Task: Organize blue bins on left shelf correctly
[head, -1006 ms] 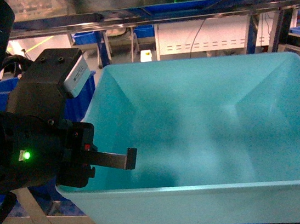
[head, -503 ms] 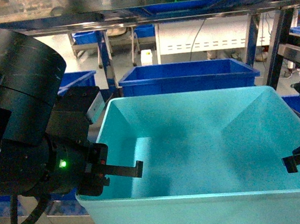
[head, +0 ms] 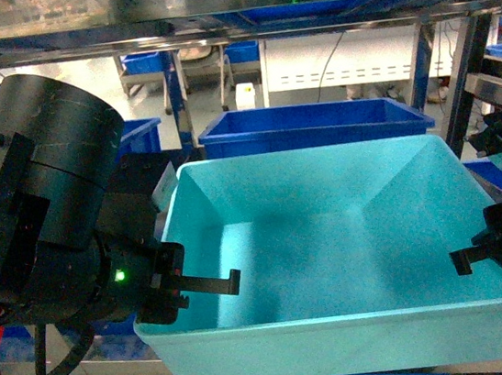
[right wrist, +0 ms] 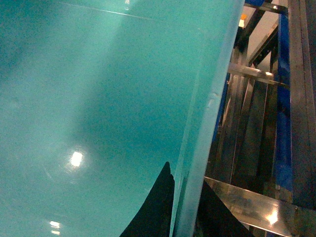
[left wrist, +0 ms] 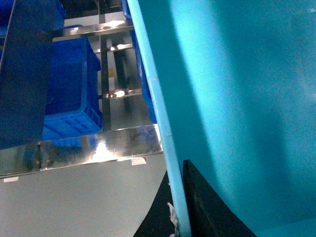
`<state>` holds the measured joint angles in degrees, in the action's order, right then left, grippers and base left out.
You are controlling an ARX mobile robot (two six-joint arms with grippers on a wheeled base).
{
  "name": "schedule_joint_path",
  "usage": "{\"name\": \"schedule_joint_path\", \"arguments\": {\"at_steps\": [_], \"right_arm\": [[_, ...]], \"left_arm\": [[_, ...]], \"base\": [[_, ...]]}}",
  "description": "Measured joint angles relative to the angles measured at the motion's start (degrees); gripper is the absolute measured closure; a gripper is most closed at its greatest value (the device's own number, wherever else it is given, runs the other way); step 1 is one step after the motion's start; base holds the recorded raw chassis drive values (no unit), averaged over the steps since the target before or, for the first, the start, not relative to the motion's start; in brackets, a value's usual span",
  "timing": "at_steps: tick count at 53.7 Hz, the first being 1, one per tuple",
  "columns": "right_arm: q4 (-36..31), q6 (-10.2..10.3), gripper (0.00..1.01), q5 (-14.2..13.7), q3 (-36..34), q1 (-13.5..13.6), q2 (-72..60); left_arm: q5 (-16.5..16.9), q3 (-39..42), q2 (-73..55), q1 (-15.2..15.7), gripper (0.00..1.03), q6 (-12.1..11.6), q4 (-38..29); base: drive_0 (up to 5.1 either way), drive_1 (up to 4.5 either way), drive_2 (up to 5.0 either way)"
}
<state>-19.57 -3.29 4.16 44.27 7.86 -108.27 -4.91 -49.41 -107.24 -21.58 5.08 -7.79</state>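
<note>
One light turquoise blue bin (head: 331,232) hangs in front of me, open side up and with nothing in it. My left gripper (head: 167,286) is shut on its left wall, one dark finger (head: 210,285) inside. My right gripper (head: 491,253) is shut on the right wall. In the left wrist view the bin (left wrist: 237,98) fills the right side, and the left gripper (left wrist: 178,219) pinches its rim. In the right wrist view the right gripper (right wrist: 185,207) pinches the edge of the bin (right wrist: 98,98). Steel rails of the left shelf (head: 303,19) run above and behind the bin.
A royal-blue crate (head: 313,128) sits just behind the bin, and another (left wrist: 69,89) rests among shiny rails (left wrist: 98,148) at the left. Steel uprights and a rail (right wrist: 247,202) stand close beside the bin's right wall. A shelf rail (head: 80,367) runs under the bin's left end.
The bin has sunk lower and looks smaller in the head view, uncovering the royal-blue crate behind it. The right gripper has come further into view. Both grippers keep their hold.
</note>
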Motion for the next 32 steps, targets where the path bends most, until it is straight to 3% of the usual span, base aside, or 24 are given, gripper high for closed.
{"name": "schedule_joint_path", "arguments": {"at_steps": [23,32], "right_arm": [[0.2,-0.2,0.94,0.0,0.0,0.0,0.0],[0.3,-0.3,0.94,0.0,0.0,0.0,0.0]], "left_arm": [[0.1,0.0,0.0,0.0,1.01,0.0,0.2],[0.0,0.0,0.0,0.0,1.01,0.0,0.2]], "base": [[0.0,0.0,0.0],[0.0,3.05,-3.0]]}}
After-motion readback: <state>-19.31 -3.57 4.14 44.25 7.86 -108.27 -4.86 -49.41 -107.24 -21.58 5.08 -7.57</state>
